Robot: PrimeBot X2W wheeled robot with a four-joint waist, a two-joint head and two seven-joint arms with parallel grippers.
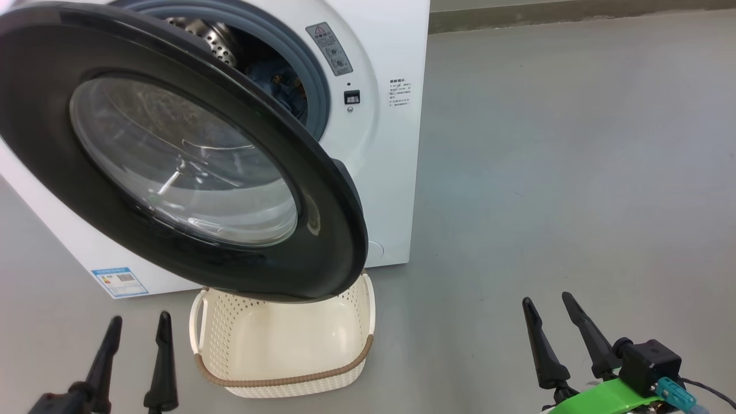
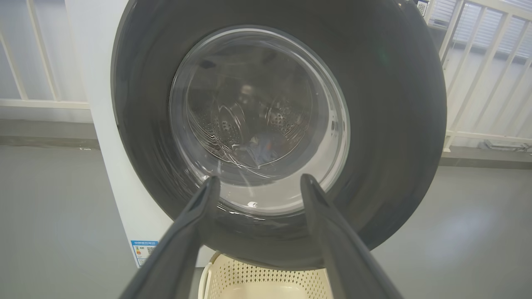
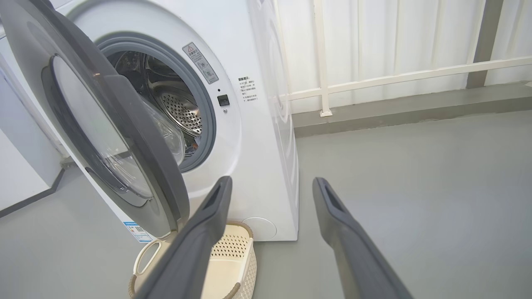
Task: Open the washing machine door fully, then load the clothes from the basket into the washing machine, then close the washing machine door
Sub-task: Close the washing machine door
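Observation:
The white washing machine [image 1: 385,172] stands at the upper left, and its door [image 1: 328,230], black-rimmed with a clear glass bowl, hangs partly open over the basket [image 1: 287,379]. Blue clothes [image 1: 276,80] lie inside the steel drum. The cream basket sits on the floor below the door and looks empty. My left gripper [image 1: 140,325] is open at the lower left, left of the basket. In the left wrist view the left gripper [image 2: 257,182] faces the door [image 2: 395,124]. My right gripper [image 1: 549,305] is open at the lower right, well clear of the machine [image 3: 257,166] and the door [image 3: 158,166].
Grey floor [image 1: 546,172] stretches to the right of the machine. A white railing [image 3: 374,79] and a low kerb run along the back. A blue energy label [image 1: 119,280] is stuck low on the machine's front.

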